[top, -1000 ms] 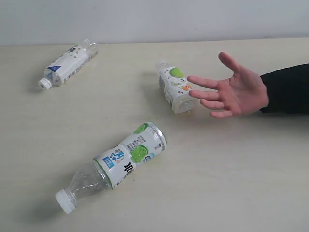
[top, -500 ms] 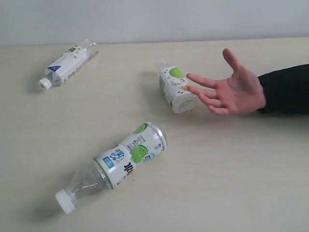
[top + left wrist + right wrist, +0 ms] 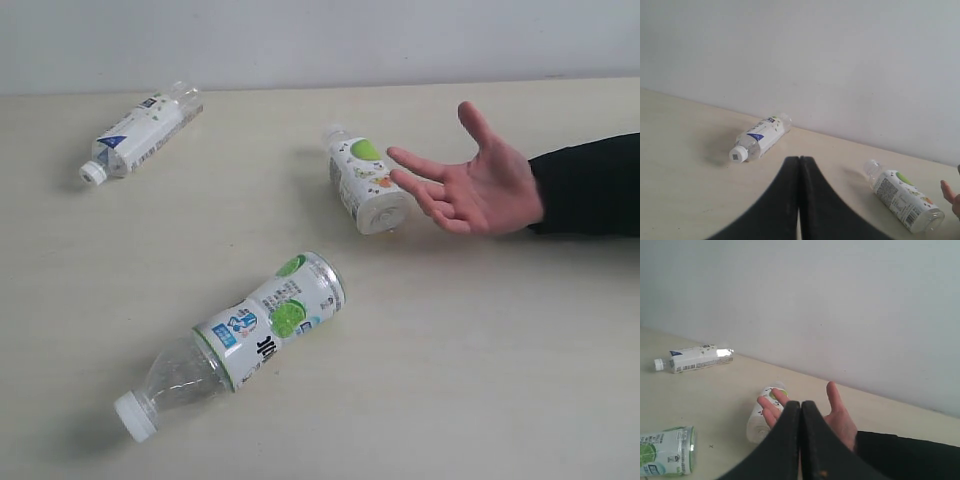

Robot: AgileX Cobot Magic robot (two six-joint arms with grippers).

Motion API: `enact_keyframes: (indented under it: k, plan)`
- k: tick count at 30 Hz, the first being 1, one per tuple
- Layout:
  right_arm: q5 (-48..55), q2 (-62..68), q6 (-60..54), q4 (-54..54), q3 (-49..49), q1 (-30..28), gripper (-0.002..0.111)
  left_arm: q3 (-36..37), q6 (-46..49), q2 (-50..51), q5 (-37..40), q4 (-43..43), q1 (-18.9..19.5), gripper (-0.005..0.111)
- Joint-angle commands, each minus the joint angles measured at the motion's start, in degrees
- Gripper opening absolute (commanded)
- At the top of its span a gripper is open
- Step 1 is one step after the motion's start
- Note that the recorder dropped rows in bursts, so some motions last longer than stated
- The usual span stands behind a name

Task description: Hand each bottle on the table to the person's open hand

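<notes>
Clearly the fruit-label bottle [image 3: 365,185], base pointing at the open hand [image 3: 480,190], lies ahead of the right end effector [image 3: 800,404]; it and the left end effector [image 3: 799,159] are closed, empty.

- The person's hand [image 3: 480,190]: the left wrist view catches only the fingertips; the edge cuts off the rest.
- The person's black sleeve [image 3: 590,185]: runs off the exterior view's edge.
- small white bottle [image 3: 756,427]: right wrist view, middle hidden behind the person's fingers and the right gripper [image 3: 800,405].
- lime-label bottle [image 3: 665,457]: cap end cut off there.
- Label print: too small to read.
</notes>
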Motion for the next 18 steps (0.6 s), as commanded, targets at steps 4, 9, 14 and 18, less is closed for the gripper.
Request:
enact_keyframes:
  k: [4, 9, 14, 18]
  plan:
    - [-0.5, -0.3, 0.0, 1.3, 0.2, 0.2, 0.0, 0.0, 0.1, -0.4, -0.1, 0.2, -0.4, 0.0]
    - [-0.5, -0.3, 0.0, 1.1, 0.2, 0.2, 0.0, 0.0, 0.1, -0.4, -0.1, 0.2, -0.4, 0.0]
    - [-0.5, -0.3, 0.0, 1.3, 0.2, 0.2, 0.0, 0.0, 0.1, -0.4, -0.1, 0.2, -0.4, 0.0]
    - [-0.5, -0.3, 0.0, 1.2, 0.2, 0.2, 0.0, 0.0, 0.2, -0.4, -4.9, 0.5, -0.4, 0.0]
